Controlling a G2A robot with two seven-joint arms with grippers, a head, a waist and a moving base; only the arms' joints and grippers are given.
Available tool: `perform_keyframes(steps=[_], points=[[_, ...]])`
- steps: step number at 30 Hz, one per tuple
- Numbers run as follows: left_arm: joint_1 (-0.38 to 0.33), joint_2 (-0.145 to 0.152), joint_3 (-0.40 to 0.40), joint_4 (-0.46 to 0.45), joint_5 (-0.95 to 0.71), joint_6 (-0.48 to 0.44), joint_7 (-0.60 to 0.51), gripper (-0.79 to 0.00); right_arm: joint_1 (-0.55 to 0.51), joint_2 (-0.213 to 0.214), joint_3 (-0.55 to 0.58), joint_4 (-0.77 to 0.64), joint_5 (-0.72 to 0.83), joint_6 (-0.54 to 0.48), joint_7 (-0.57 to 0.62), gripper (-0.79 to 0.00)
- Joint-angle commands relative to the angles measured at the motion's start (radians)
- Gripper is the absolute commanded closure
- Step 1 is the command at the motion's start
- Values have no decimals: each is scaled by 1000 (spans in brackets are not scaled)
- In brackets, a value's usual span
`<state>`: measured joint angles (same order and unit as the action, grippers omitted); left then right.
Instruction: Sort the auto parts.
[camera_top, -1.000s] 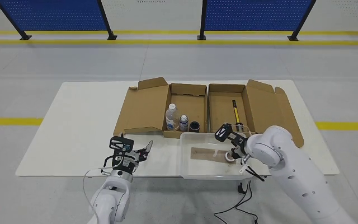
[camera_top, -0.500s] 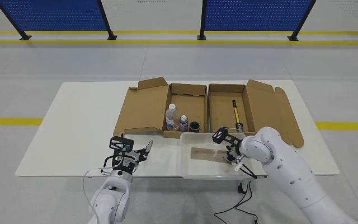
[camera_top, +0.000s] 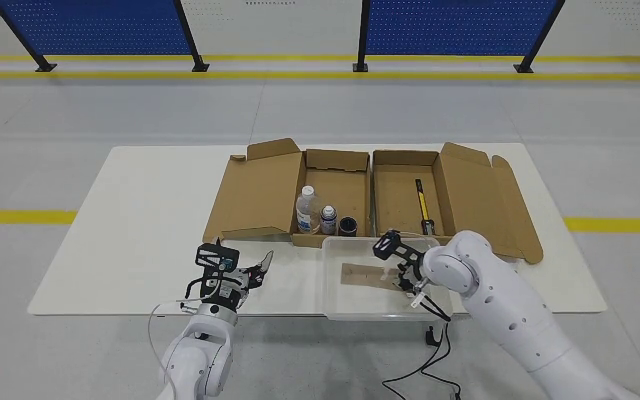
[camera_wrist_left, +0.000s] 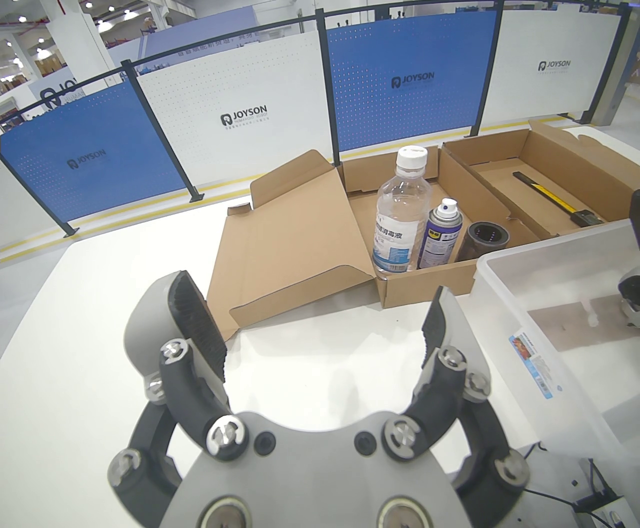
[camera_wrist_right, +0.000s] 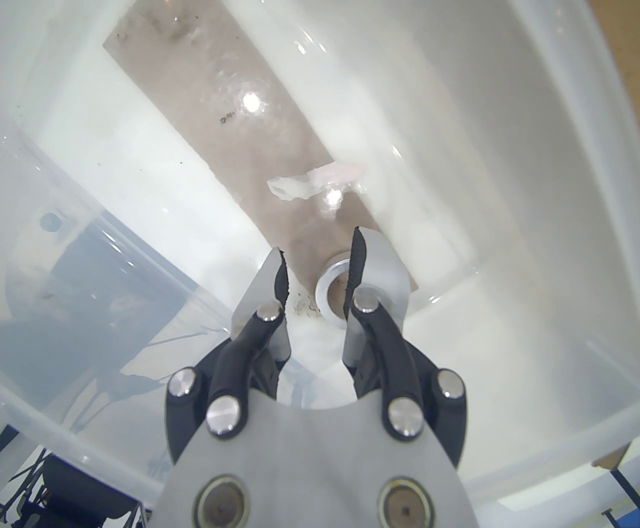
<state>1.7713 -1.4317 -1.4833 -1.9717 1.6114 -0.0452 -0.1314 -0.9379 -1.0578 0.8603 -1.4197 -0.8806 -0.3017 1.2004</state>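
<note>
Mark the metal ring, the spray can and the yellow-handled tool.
metal ring (camera_wrist_right: 324, 292), right wrist view, on its rim.
spray can (camera_wrist_left: 440, 237), left wrist view, on its body.
yellow-handled tool (camera_top: 422, 205), top view, on its handle.

A white worktop (camera_top: 130, 230) stands on a pale grey floor (camera_top: 300, 110) crossed by yellow lines (camera_top: 280, 74). Behind it run blue panels (camera_top: 95, 25) and white perforated panels (camera_wrist_left: 280, 145) on black posts (camera_top: 187, 35).
</note>
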Motion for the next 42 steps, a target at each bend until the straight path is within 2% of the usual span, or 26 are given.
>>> perform_keyframes(steps=[1, 16, 24, 35, 42], points=[[0, 0, 0, 0, 0, 0, 0, -785, -2, 0, 2, 4, -4, 2, -1, -283], [0, 0, 0, 0, 0, 0, 0, -785, -5, 3, 17, -41, -13, -1, 21, -311], [0, 0, 0, 0, 0, 0, 0, -785, -18, 17, 57, -103, -61, 31, 75, -339], [0, 0, 0, 0, 0, 0, 0, -785, -32, 29, 89, -111, -83, 42, 150, -357], [0, 0, 0, 0, 0, 0, 0, -785, -24, 23, 68, -73, -94, 39, 136, -376]])
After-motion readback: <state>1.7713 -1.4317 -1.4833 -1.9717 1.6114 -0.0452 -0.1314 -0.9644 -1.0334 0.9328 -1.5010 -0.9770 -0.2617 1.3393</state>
